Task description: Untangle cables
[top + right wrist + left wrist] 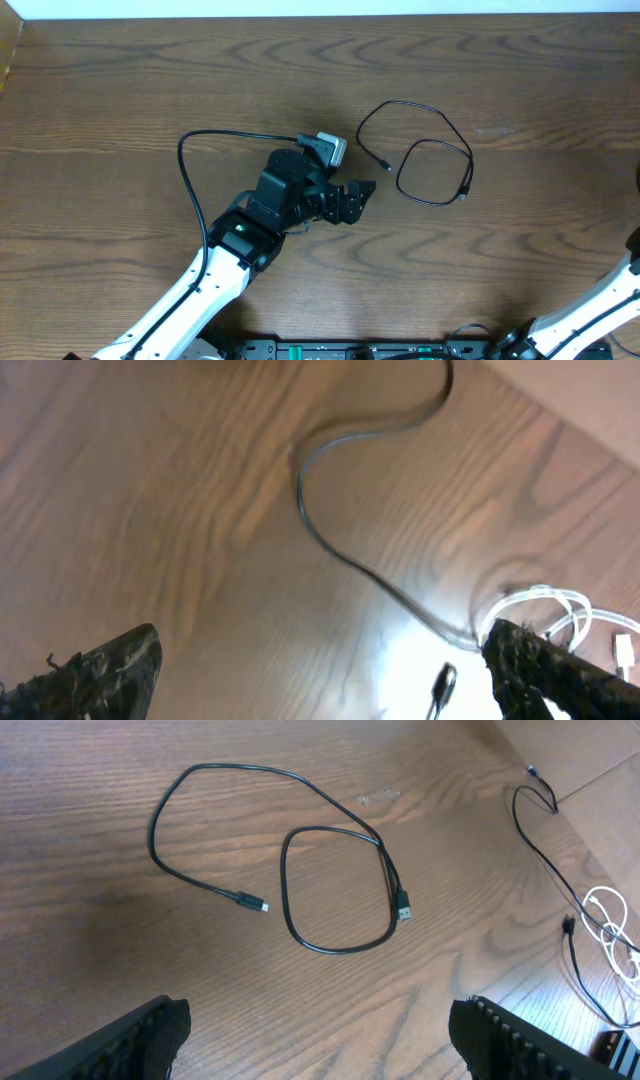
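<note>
My left end effector (357,193) hovers released near the black cable (284,880), looped over itself on the table (120,80); the right end effector (330,670), also released and empty, hangs by the white cable (550,597). I'd pinch the small plug end (262,906) and draw outward slowly.

The wooden table (120,90) is showing a brown, strongly grained top with a smooth, low-sheen finish. Under the right gripper's (320,680) jaws it is catching a bright glare. Ahead of the left gripper's (320,1050) jaws the black cable (285,890) is lying smooth and faintly shiny, like rubbery plastic, and its larger plug (404,908) is glinting like bare metal. The left fingers (150,1035) are looking matt black, one of them ribbed along its edge. Beside one right jaw the white cable (545,598) is gleaming glossy. The left arm's shell (190,300) is looking like smooth white plastic.
</note>
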Robot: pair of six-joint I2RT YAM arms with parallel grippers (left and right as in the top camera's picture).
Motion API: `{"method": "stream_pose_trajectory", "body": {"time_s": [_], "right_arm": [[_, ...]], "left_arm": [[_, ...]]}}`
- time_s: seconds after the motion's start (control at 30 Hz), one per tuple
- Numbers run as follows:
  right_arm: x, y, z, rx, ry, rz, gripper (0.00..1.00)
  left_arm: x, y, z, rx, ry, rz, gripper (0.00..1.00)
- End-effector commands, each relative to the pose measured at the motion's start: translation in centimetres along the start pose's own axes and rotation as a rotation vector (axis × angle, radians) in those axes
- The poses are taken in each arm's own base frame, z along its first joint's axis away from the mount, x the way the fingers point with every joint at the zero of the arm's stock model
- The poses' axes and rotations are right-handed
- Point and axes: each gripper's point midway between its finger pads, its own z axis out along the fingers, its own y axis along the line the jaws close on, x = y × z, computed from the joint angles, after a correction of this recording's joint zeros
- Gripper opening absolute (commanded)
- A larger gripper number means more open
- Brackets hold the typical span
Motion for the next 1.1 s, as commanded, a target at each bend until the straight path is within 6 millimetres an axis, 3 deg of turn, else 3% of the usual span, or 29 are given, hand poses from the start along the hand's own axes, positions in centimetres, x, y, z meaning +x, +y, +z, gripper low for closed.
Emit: {"method": "stream_pose_trajectory", "body": {"time_s": [0.0, 0.23, 0.4, 0.63, 0.87, 1.07], "right_arm": [[1.6, -0.9, 1.0, 0.121, 0.047, 0.048, 0.99], [5.0, -2.0, 4.5, 0.201, 0.187, 0.042, 0.99], [5.7, -2.4, 5.1, 0.209, 0.215, 0.033, 0.99], [5.0, -1.9, 3.3, 0.178, 0.141, -0.003, 0.93], [5.3, -2.0, -0.5, 0.105, -0.030, -0.025, 0.94], [9.0, 0.7, -2.1, -0.083, -0.135, -0.094, 0.95]], "left_arm": [[-0.1, -0.5, -0.1, 0.019, 0.002, -0.002, 0.88], [0.5, -1.0, -0.2, 0.052, 0.031, -0.016, 0.88], [0.9, -1.0, -0.6, 0.044, 0.047, -0.022, 0.88], [0.4, -1.2, -1.5, 0.037, 0.024, -0.014, 0.88], [0.6, -0.9, -2.2, 0.010, 0.027, -0.012, 0.88], [0.5, -0.5, -2.6, -0.017, 0.015, 0.019, 0.88]]}}
